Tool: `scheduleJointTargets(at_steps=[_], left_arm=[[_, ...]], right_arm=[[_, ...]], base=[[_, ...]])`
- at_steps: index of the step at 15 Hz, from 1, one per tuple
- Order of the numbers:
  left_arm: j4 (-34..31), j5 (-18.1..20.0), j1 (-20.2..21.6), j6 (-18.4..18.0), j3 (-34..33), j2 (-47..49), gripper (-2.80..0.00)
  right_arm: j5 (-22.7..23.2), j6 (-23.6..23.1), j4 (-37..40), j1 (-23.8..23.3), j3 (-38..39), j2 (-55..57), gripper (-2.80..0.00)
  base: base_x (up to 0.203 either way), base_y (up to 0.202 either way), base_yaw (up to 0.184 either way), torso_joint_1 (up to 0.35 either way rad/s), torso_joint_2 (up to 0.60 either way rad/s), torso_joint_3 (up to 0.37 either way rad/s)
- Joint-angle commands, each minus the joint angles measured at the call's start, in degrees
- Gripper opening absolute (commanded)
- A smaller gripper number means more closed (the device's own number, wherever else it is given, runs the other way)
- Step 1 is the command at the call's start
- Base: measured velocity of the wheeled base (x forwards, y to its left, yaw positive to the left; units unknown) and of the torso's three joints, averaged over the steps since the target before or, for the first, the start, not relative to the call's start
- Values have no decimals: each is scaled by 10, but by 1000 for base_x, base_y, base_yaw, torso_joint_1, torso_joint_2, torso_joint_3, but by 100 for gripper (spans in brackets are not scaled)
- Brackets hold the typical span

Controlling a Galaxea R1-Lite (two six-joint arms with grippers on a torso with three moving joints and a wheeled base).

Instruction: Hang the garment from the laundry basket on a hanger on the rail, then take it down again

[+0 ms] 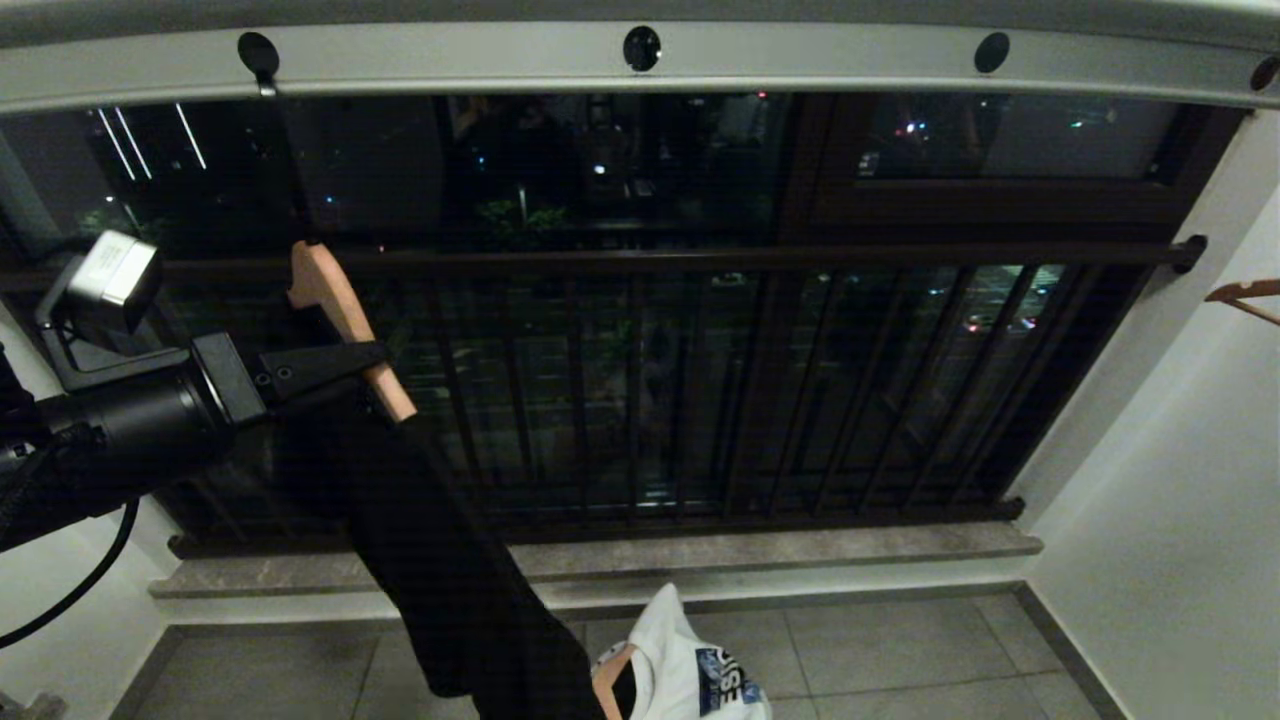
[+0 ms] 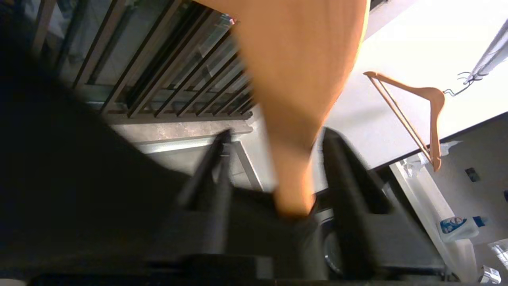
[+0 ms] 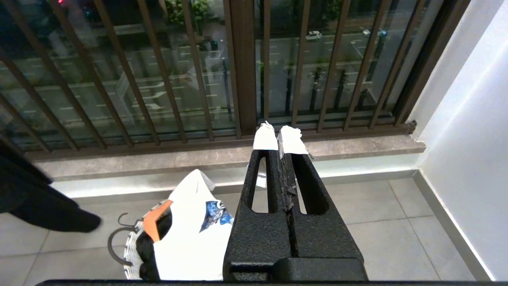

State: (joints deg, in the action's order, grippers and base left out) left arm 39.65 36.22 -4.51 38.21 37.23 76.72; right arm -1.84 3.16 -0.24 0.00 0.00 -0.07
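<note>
The pale rail (image 1: 800, 60) with round dark holes runs across the top of the head view. A wooden hanger (image 1: 340, 310) hangs by its hook from the leftmost hole, tilted, with a black garment (image 1: 450, 570) draped down from it. My left gripper (image 1: 365, 372) reaches in from the left at the hanger's arm. In the left wrist view the left gripper (image 2: 278, 135) is open, the wooden hanger (image 2: 297, 99) standing between its fingers with gaps on both sides. The laundry basket (image 3: 133, 248) stands on the floor below. My right gripper (image 3: 281, 137) is shut and empty, parked low.
A white shirt with a blue print (image 3: 190, 234) and an orange hanger piece lie in the basket. The dark window grille (image 1: 700, 380) and stone sill (image 1: 780, 550) stand behind. A spare wooden hanger (image 2: 412, 115) hangs on the right by the white wall (image 1: 1180, 500).
</note>
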Motion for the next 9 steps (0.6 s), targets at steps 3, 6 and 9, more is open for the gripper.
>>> scheduleJointTargets(at_steps=[3,6,9], left_arm=[[0,2,0,4,-10,-24,0],[-25,2,0,4,-25,-72,0],[-96,4,-3,3,-34,-165,0]], right_arm=[[0,0,0,0,0,1,-280],[0,0,0,0,0,1,-280],[0,0,0,0,0,1,-280]], base=[[0,0,0,0,0,0],[0,0,0,0,0,0],[0,0,0,0,0,0]])
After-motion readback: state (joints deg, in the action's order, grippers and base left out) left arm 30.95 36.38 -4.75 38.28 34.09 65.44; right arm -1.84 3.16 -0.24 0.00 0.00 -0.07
